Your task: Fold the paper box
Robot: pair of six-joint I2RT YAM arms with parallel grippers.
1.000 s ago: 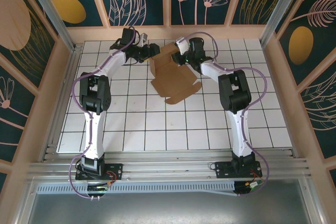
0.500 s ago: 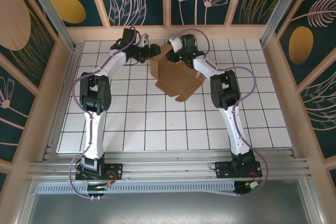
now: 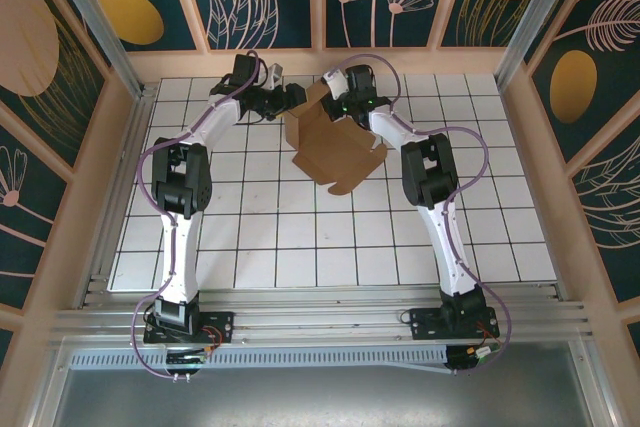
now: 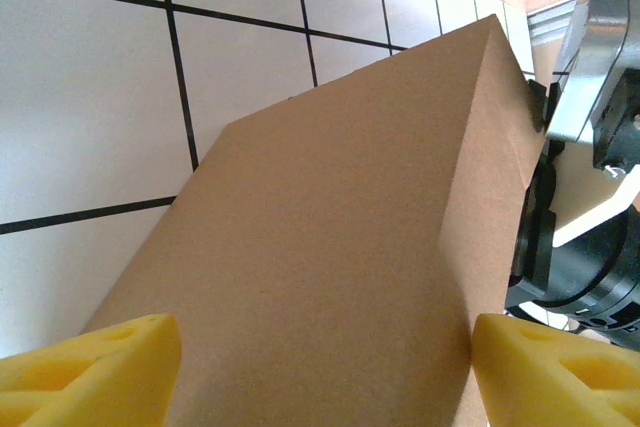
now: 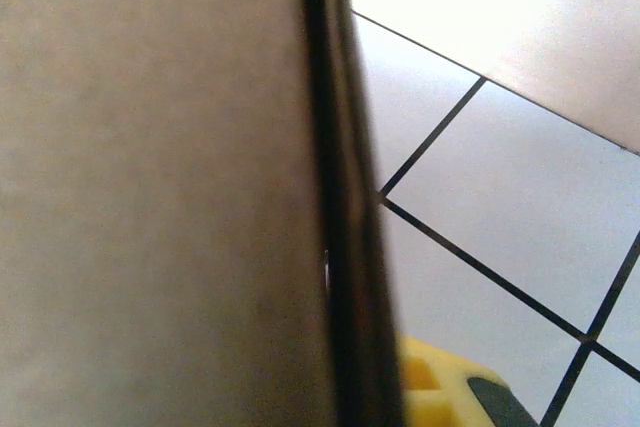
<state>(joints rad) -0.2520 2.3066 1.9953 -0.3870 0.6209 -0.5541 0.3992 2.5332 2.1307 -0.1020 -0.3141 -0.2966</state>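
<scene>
The paper box (image 3: 330, 147), plain brown cardboard and partly folded, stands at the far middle of the tiled table (image 3: 250, 227). My left gripper (image 3: 292, 97) is at its upper left corner. In the left wrist view a raised panel of the paper box (image 4: 330, 247) fills the whole gap of the left gripper (image 4: 325, 372), reaching both yellow fingertips (image 4: 100, 367), which stand wide apart. My right gripper (image 3: 338, 107) is at the box's top edge. Up close, a cardboard flap of the paper box (image 5: 150, 197) runs edge-on into the right gripper (image 5: 370, 387), pinched against a yellow fingertip (image 5: 440, 387).
The wooden back wall (image 3: 320, 52) runs just behind both grippers. Wooden side walls (image 3: 90, 177) close in the table on the left and right. White tiles stretch toward the arm bases (image 3: 185, 317) at the near edge.
My right gripper swung left onto the box's top edge and closed on a flap. The box's lower flap shifted and lifted. The left gripper stayed in place.
</scene>
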